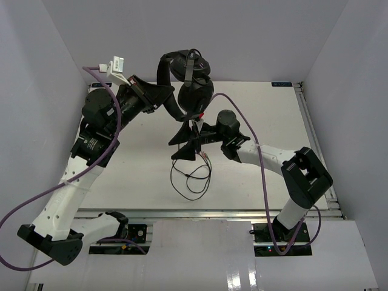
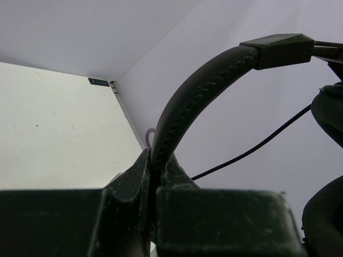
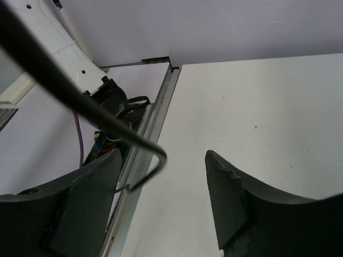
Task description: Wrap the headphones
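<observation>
**Headphones held aloft by the left hand, cord trailing to the tabletop**

Nearest the arm bases, a metal rail (image 1: 212,212) edges the white tabletop (image 1: 133,176). Just beyond it, part of the thin black cord (image 1: 189,176) lies in a loose loop on the surface, and a small plug end shows near the top of the loop. A purple cable (image 1: 264,176) runs along each arm.

Above the loop hangs the right hand (image 1: 189,142), reaching in from the right. In its wrist view the fingers (image 3: 91,198) are spread wide apart. The cord (image 3: 53,80) crosses in front of the left finger, bends sharply in the gap between the two and turns back toward that finger. Neither finger presses on it.

Farther back and to the left, the left hand (image 1: 159,97) is raised off the tabletop. In its wrist view the fingers (image 2: 126,187) are pressed together on the stitched headband (image 2: 203,91), which arches up and to the right out of the grip.

The headphones (image 1: 193,82) hang in the air just beyond the right hand. The two padded earcups (image 1: 195,94) sit close together, one above the other in the top view. A strand of cord (image 2: 252,147) runs slantwise below the headband. Behind them is the plain back wall (image 1: 242,36).
</observation>
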Controlling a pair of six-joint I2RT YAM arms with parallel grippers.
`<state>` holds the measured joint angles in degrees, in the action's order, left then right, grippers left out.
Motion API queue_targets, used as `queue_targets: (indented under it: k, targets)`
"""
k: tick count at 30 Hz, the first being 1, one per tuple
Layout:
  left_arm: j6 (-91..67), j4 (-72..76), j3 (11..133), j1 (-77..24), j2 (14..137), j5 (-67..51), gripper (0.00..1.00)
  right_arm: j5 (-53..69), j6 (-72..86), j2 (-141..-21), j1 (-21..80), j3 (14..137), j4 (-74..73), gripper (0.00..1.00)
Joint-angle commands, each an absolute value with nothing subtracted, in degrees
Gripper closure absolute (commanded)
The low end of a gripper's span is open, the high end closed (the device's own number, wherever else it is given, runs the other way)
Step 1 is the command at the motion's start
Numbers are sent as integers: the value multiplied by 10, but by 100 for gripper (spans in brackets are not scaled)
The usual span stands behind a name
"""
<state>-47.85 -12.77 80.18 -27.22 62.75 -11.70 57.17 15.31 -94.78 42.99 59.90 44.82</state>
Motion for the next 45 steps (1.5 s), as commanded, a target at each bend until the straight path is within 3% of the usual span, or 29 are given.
queue_targets:
  k: [1, 4, 6, 11, 14, 19, 27, 34, 39, 45]
  targets:
    - [-492, -103, 808, -273, 598, -63, 100, 571, 267, -957, 437, 575, 605, 39]
    - [-482, -119, 806, -273, 583, 33, 100, 563, 279, -940, 441, 548, 612, 76]
    - [-486, -112, 788, -273, 562, 80, 100, 551, 281, -923, 441, 531, 606, 92]
    - [-508, -100, 749, -273, 537, 172, 100, 538, 255, -859, 450, 481, 555, 92]
    - [-518, -101, 747, -273, 549, 213, 100, 529, 127, -827, 461, 509, 378, 92]
    - [-476, -118, 778, -273, 610, 274, 100, 392, -99, -798, 467, 578, 59, 92]
    - [-338, -96, 783, -273, 718, 372, 100, 129, -300, -770, 467, 679, -206, 92]
    - [-227, -46, 702, -273, 763, 396, 100, -53, -455, -734, 466, 726, -279, 92]
    - [-265, -47, 660, -273, 770, 375, 100, 19, -497, -739, 468, 739, -339, 92]
    - [-305, -62, 670, -273, 760, 357, 100, -16, -545, -724, 479, 687, -351, 92]
